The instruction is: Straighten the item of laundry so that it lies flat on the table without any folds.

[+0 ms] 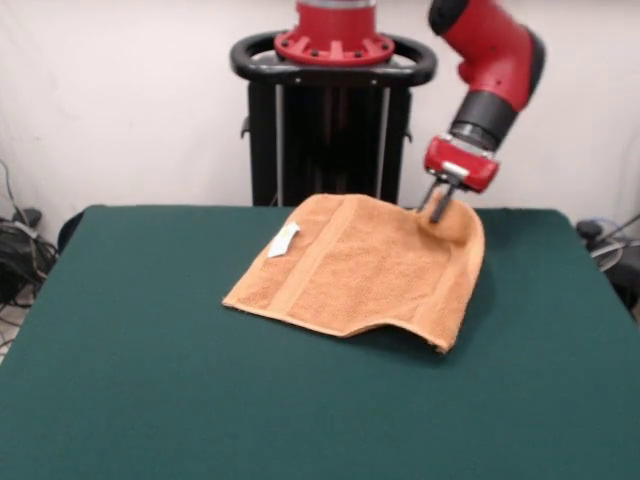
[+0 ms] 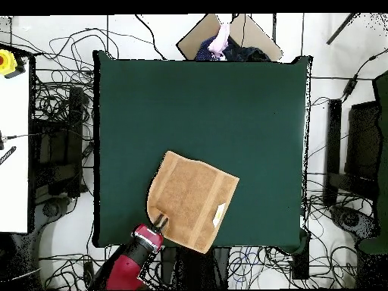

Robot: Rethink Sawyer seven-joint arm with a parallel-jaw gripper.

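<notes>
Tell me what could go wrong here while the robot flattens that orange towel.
The gripper meets the towel only at its far corner, so the cloth may slip free. The towel's right edge looks doubled under; pulling could deepen that fold. The corner lies near the table edge and might get dragged off.

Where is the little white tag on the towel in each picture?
Front view: the white tag lies on the towel's upper left part.
Overhead view: the tag sits near the towel's right edge.
Shared landmark: the robot's hand is at the towel corner away from the tag.
</notes>
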